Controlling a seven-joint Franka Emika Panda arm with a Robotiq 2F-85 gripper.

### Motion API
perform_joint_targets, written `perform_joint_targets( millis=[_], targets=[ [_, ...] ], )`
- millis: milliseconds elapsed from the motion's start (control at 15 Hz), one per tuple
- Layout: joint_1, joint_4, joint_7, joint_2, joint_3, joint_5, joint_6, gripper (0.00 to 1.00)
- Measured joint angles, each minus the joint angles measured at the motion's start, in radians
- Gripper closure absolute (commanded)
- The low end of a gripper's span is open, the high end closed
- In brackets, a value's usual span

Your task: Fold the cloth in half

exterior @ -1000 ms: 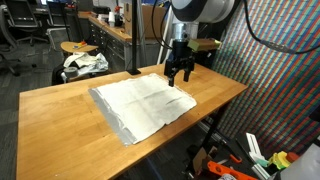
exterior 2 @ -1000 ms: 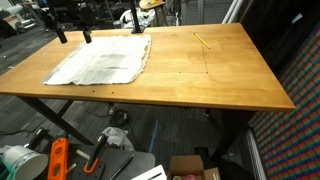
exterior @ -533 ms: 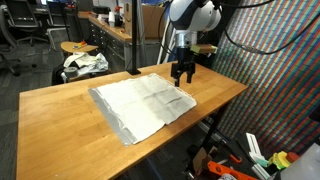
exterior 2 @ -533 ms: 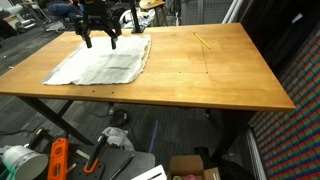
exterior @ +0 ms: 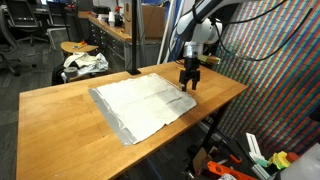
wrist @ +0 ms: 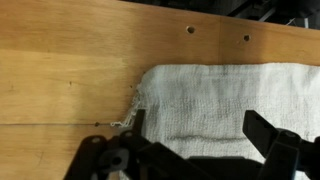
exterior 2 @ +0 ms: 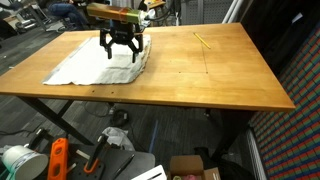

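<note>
Stands shifted sideways from a second ago, placing the gripper (exterior: pixel 188 84) above a corner of the cloth (exterior: pixel 140 102). Hangs spread wide, grasping nothing, with fingers (wrist: pixel 138 128) straddling that frayed corner in the wrist view; cannot tell whether touching the weave. Finds the cloth spread flat and unfolded on the wooden table (exterior: pixel 55 120), toward one end in both exterior views.

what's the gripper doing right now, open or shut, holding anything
gripper: open, holding nothing; its jaws are spread wide over a corner of the cloth
</note>
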Motion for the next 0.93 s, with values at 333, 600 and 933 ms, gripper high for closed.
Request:
perform_joint_targets(
  millis=[333,600,933],
  targets=[
    [-0.059,0.007,-0.081,0.056,0.003,0.112,0.004,0.00],
    [-0.087,0.007,-0.123,0.090,0.005,0.199,0.031,0.00],
    [-0.104,0.001,-0.131,0.116,0.005,0.248,0.123,0.00]
  ],
)
